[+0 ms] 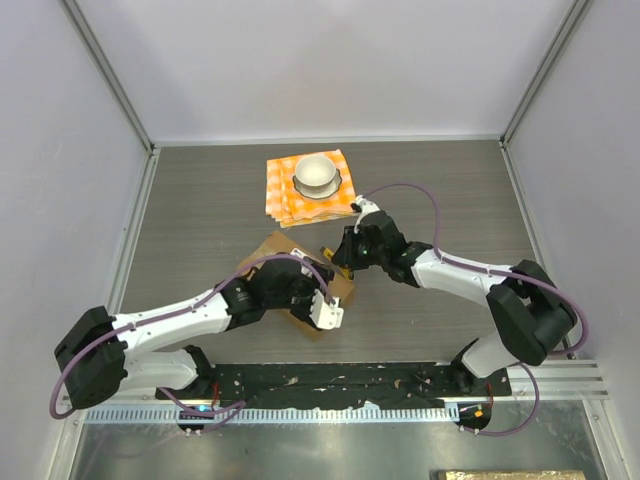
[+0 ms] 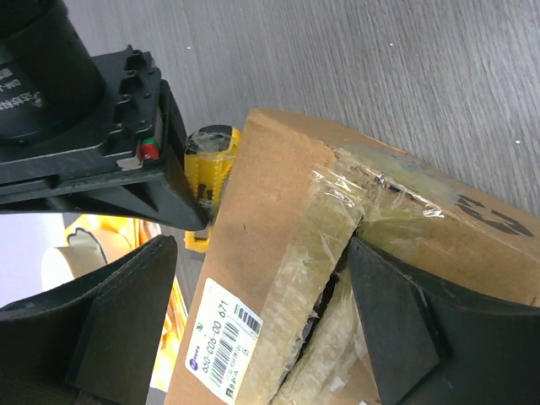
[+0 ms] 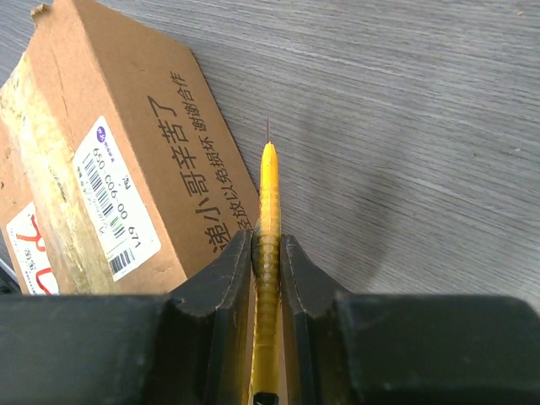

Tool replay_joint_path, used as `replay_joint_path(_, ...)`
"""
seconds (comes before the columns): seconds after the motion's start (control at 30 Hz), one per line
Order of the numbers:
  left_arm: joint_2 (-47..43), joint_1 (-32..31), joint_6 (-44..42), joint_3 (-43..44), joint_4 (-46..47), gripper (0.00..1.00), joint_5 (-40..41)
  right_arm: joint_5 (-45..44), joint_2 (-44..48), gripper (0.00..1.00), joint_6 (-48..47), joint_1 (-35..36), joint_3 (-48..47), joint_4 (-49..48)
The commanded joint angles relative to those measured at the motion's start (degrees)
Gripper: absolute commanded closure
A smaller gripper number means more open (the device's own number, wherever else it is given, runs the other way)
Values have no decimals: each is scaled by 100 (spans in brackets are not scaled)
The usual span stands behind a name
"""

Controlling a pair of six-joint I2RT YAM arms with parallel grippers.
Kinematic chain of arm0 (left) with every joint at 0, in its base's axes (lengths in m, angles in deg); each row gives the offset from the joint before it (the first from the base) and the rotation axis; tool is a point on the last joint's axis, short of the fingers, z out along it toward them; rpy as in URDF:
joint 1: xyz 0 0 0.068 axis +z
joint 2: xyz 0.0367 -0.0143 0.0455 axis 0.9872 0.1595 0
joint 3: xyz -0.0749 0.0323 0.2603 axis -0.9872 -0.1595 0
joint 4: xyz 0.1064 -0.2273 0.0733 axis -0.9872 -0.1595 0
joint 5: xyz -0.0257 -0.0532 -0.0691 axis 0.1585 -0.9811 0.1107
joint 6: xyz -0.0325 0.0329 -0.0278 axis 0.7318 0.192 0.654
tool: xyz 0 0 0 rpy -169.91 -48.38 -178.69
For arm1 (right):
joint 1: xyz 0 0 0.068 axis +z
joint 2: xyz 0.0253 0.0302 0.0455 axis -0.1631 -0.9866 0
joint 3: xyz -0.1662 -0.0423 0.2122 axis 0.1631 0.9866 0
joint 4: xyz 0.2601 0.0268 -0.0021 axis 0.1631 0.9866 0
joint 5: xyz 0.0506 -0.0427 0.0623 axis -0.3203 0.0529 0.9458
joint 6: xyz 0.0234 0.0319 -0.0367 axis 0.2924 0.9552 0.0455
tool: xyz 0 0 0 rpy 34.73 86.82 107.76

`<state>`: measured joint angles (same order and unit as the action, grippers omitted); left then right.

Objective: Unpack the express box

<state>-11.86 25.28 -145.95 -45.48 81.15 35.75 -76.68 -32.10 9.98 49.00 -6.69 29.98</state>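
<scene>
**Entry: express box (image 1: 272, 250), unpack in hand**

**Loc.:** flat on tabletop (image 3: 405, 126), centre-front, set at an angle. Mostly under L arm in the top view, between both grippers. Flaps look closed and the contents can't be seen.

**Grippers:**
- Left gripper (image 2: 261, 245): fingers (image 2: 110, 329) spread wide, straddling the box end by the taped seam. Near finger clear of the carton. Far finger over the top edge, contact can't be told.
- Right gripper (image 3: 268, 240): fingers pressed on a yellow utility knife (image 3: 268, 181), pinched mid-handle. Blade (image 3: 268, 128) out, pointing away, just beside the box's printed side wall.

**Risks (judged):**
- Box not clamped, so a blade push may slide or spin it on the smooth top.
- Knife held by a narrow pinch only. Side load at the tip could twist it in the pads or slip it out.
- Cut too deep: contents nicked. Too shallow: tape bridges the seam and flaps won't lift.
- L fingers sit close to the seam, so the blade path may foul them. The arms are crowded over one small carton.

**Materials / shapes:**
- Box: rectangular brown corrugated card, matte, black Chinese print on the side.
- Tape (image 2: 329, 253): glossy, clear-brown, wrinkled, looks torn open along part of the seam.
- Shipping label (image 3: 118, 198): white paper with barcode.
- Sticker (image 3: 25, 245): white with red marks.
- Knife: slim ribbed plastic, thin metal tip.
- Tabletop: grey wood-grain, low sheen.
- Behind, close by: orange checked cloth (image 1: 285, 200), folded square, with a pale round bowl (image 1: 318, 172) on it.
</scene>
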Motion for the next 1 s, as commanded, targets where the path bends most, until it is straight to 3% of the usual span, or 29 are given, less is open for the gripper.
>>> replay_joint_path(0.0,-81,-114,-31,-688,-167,15,158,327,-46,99,169,46,6,-304)
replay_joint_path(0.37,-151,-123,-602,-1892,2020,32,704,722,-213,99,362,55,-21,-567)
replay_joint_path(0.67,-336,-114,-269,-1884,2285,37,1046,960,-530,99,494,458,-3,-813)
replay_joint_path(0.97,-389,70,171,-1594,2373,49,1152,784,-793,99,731,1065,119,-1095)
